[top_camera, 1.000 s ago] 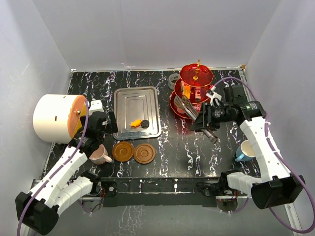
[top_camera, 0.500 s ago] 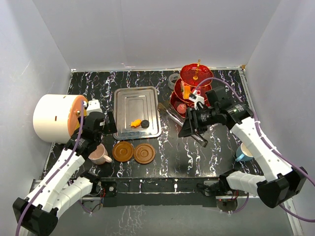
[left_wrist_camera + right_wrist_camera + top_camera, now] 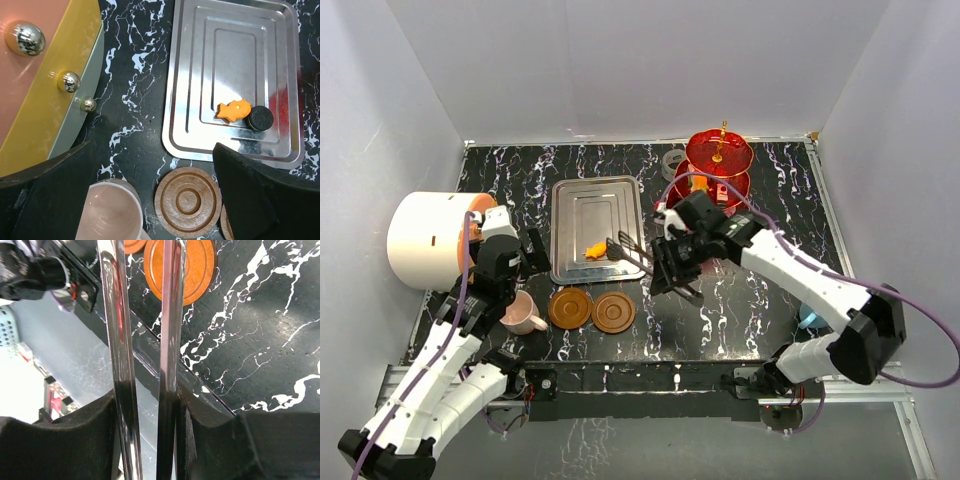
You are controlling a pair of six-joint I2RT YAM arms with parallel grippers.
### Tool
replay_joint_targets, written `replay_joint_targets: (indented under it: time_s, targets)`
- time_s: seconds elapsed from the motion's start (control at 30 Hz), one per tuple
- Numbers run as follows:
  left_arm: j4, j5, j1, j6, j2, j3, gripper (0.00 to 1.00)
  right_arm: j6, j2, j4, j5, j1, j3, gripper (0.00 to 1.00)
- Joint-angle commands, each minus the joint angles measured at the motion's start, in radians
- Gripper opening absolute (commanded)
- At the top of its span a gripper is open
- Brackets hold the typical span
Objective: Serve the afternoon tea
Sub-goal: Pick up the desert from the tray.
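Note:
On the steel tray [image 3: 595,200] lie an orange sweet [image 3: 592,250] and a black round sweet [image 3: 615,252], and the left wrist view shows the same orange sweet [image 3: 233,110] and black sweet [image 3: 261,118]. My right gripper [image 3: 672,266] is shut on steel tongs [image 3: 642,258], whose tips reach the black sweet. The tongs' two arms [image 3: 117,340] run up between its pads. My left gripper [image 3: 510,262] hangs open above the pink cup [image 3: 523,315]. Two brown saucers [image 3: 570,307] [image 3: 614,313] lie in front of the tray. The red three-tier stand [image 3: 720,160] is at the back right.
A big white drum [image 3: 428,240] with an orange face stands at the left, close to my left arm. The blue cup [image 3: 807,316] peeks out behind my right forearm. White walls close in three sides. The table's near edge runs just below the saucers.
My right arm has swung left from the stand to the tray's right edge, carrying the tongs. The left arm has shifted slightly and stays open.

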Motion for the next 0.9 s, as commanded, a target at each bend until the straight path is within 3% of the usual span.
replay_joint_targets:
  time_s: [0.0,0.43,0.87]
  targets:
    - [0.007,-0.031,0.000,0.004,-0.028,0.008,0.99,0.016,0.055,0.078,0.120,0.074,0.020,0.35]
    - [-0.003,-0.024,0.000,0.013,-0.001,0.020,0.99,-0.018,0.216,0.102,0.196,0.111,0.085,0.36]
    - [-0.004,-0.040,0.000,0.013,-0.021,0.016,0.99,0.036,0.365,0.214,0.123,0.146,0.104,0.36]
